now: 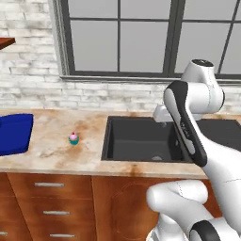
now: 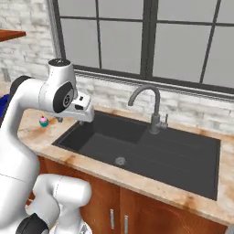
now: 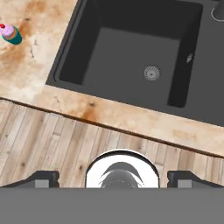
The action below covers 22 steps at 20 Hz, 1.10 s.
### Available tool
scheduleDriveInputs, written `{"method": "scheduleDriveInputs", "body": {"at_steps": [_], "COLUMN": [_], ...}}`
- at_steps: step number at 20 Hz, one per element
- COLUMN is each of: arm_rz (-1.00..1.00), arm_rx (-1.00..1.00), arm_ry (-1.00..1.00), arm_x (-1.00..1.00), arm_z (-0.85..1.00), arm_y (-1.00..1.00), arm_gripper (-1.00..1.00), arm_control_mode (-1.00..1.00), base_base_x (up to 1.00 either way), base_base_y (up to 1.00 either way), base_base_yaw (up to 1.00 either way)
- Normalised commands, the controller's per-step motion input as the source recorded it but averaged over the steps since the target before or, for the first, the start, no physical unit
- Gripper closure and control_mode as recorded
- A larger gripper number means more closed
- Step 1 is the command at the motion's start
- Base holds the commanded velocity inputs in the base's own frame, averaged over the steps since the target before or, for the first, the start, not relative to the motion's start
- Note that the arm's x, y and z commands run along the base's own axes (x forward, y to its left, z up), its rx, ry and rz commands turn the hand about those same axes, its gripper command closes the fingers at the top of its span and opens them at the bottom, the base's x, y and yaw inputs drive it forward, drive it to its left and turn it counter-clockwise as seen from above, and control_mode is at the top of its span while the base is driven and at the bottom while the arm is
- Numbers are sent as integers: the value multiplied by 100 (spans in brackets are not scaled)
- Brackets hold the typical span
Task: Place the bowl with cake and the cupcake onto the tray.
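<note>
Home kitchen, rendered. Speckled stone worktop (image 1: pixel 56 146) runs along a whitewashed brick wall (image 1: pixel 28 84), under a large dark-framed window (image 1: pixel 141 37). Black sink (image 2: pixel 137 151) sunk into the worktop, drain (image 3: pixel 151 72) at its centre, curved grey faucet (image 2: pixel 151 107) at the basin's 12 o'clock. Wooden drawers with metal handles (image 1: pixel 49 185) below. Plank floor (image 3: pixel 52 144) in front. Wooden shelf edge (image 1: pixel 5 43) at 10 o'clock on the wall.

Sink: a black rectangular basin (image 2: pixel 137 146) sunk into the counter, round drain at its floor.
Faucet: a grey curved metal tap (image 2: pixel 153 107) at the sink's far edge.
Counter: mottled tan stone top (image 1: pixel 52 146).
Cabinets: reddish-brown wooden drawers (image 1: pixel 49 202) below.
Window: dark-framed panes (image 1: pixel 122 35) above the white brick wall (image 1: pixel 28 61).
</note>
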Motion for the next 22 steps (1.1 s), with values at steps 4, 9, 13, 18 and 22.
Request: {"method": "scheduleDriveInputs", "body": {"at_steps": [4, 9, 13, 18, 22], "arm_rz": [0, 0, 0, 0, 0], "arm_rx": [0, 0, 0, 0, 0], "arm_ry": [0, 0, 0, 0, 0], "arm_x": [0, 0, 0, 0, 0], "arm_z": [0, 0, 0, 0, 0], "arm_y": [0, 0, 0, 0, 0], "arm_gripper": [-100, -100, -100, -100, -100], "arm_control_mode": [100, 100, 100, 100, 100], "base_base_x": [6, 3, 14, 20, 14], "base_base_y": [74, 99, 100, 70, 34], "base_base_yaw": [37, 19, 0, -10, -28]}}
